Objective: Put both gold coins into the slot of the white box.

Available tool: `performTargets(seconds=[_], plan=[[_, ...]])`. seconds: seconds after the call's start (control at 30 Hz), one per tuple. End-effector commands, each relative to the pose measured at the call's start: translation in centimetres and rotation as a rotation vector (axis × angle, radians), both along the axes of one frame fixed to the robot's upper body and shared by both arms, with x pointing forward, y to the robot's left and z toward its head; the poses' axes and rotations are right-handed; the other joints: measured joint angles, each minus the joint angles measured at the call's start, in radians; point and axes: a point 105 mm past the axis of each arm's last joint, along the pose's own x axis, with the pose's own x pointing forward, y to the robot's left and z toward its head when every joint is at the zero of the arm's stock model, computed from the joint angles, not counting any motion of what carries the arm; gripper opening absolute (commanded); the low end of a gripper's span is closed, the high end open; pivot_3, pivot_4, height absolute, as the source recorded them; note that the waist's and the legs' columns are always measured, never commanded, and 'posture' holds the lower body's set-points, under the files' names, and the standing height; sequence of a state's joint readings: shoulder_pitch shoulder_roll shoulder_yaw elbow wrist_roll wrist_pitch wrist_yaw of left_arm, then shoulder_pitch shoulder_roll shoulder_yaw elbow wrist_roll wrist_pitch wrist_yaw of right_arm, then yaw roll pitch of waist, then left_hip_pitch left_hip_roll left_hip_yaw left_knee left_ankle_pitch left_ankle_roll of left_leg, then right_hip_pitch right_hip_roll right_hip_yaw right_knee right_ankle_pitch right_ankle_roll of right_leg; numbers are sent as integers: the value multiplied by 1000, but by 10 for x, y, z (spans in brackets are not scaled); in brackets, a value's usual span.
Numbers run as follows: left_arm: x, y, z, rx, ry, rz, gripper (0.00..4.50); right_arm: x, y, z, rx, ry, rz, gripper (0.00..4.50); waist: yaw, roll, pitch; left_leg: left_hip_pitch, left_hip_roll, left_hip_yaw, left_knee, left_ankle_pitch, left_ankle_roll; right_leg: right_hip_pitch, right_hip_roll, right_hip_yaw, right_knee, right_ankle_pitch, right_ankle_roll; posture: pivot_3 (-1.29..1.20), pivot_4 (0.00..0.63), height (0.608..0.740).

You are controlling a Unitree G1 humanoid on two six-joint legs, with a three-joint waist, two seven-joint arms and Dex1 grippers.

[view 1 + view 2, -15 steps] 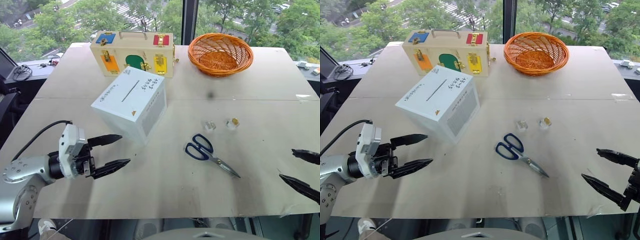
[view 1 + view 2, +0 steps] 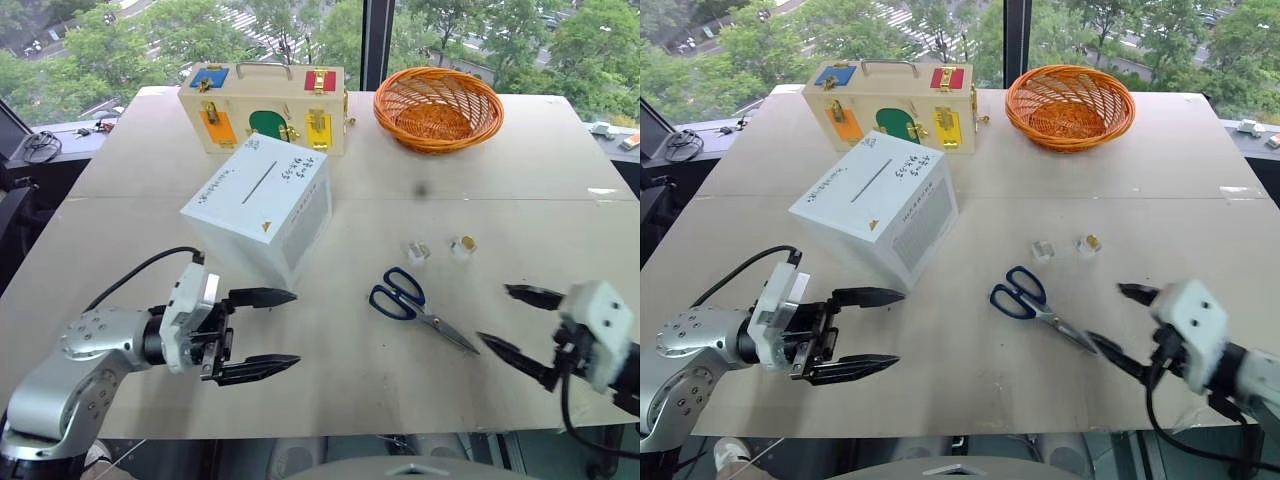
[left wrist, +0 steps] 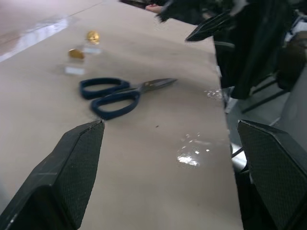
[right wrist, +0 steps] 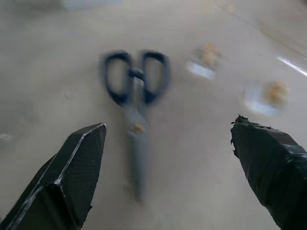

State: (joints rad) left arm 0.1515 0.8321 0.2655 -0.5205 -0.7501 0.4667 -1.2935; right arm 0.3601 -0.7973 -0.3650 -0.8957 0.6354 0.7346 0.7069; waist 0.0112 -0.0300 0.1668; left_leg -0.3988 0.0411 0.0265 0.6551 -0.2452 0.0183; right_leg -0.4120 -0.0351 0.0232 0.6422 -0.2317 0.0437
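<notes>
We judge the gold coins [image 2: 466, 243] beyond the scissors [image 2: 412, 303] thin, hard, slippery: pinch their edges. Left gripper [image 2: 259, 333] and right gripper [image 2: 508, 320] spread, empty.

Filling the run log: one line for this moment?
left gripper: open, empty | right gripper: open, empty | gold coins: on table | white box: untouched

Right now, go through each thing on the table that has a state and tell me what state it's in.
Left hand: open, holding nothing.
Right hand: open, holding nothing.
Blue-handled scissors: closed, lying flat.
White cardboard box: slot facing up, nothing in it.
Two small gold coins: each in a clear plastic holder.
Orange wicker basket: upright.
Tan wooden case: coloured doors shut.
</notes>
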Motion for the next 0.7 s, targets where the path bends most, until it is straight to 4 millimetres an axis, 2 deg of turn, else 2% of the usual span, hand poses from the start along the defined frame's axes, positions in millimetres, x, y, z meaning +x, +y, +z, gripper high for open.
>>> performTargets(seconds=[0.03,0.13,0.3,0.37,0.47,0.57,0.6,0.7], plan=[[-5,-2,9,3,-45,-46,4500,8,11,-15,-20,45,-31,4486,2,0,0,0,0,0,0,0,0,0,0,0,0,0,0,0,150,740],[-5,1,10,10,-52,-49,4500,13,22,-32,-43,87,-22,4486,3,0,0,-1,-1,-1,0,0,0,0,0,-1,0,0,-1,0,150,740],[-3,4,11,15,-64,-41,4500,33,23,-63,-76,134,-129,4486,0,-1,0,-2,-2,0,0,0,0,0,1,0,0,0,0,0,150,740],[-3,5,12,12,-68,-34,4500,31,24,-77,-116,159,-100,4486,1,-1,-1,-2,-2,0,0,0,0,0,1,0,0,0,0,0,150,740],[-4,6,13,12,-70,-33,4500,29,26,-91,-120,216,-76,3590,-6,-8,-5,0,-1,0,0,0,0,0,2,0,0,0,0,0,150,740],[-6,3,15,14,-73,-37,4500,29,26,-96,-146,206,-51,2254,-9,-10,-7,2,1,0,0,0,0,0,2,0,0,0,0,0,150,740],[-7,2,15,14,-75,-39,4500,30,26,-95,-145,199,-48,1631,-10,-10,-7,2,2,-1,0,0,0,0,2,-1,1,0,0,0,150,740],[-12,-6,22,11,-86,-45,4500,31,24,-88,-129,159,-41,443,-11,-11,-8,2,2,-1,0,0,0,0,2,-1,1,0,0,0,150,740]])
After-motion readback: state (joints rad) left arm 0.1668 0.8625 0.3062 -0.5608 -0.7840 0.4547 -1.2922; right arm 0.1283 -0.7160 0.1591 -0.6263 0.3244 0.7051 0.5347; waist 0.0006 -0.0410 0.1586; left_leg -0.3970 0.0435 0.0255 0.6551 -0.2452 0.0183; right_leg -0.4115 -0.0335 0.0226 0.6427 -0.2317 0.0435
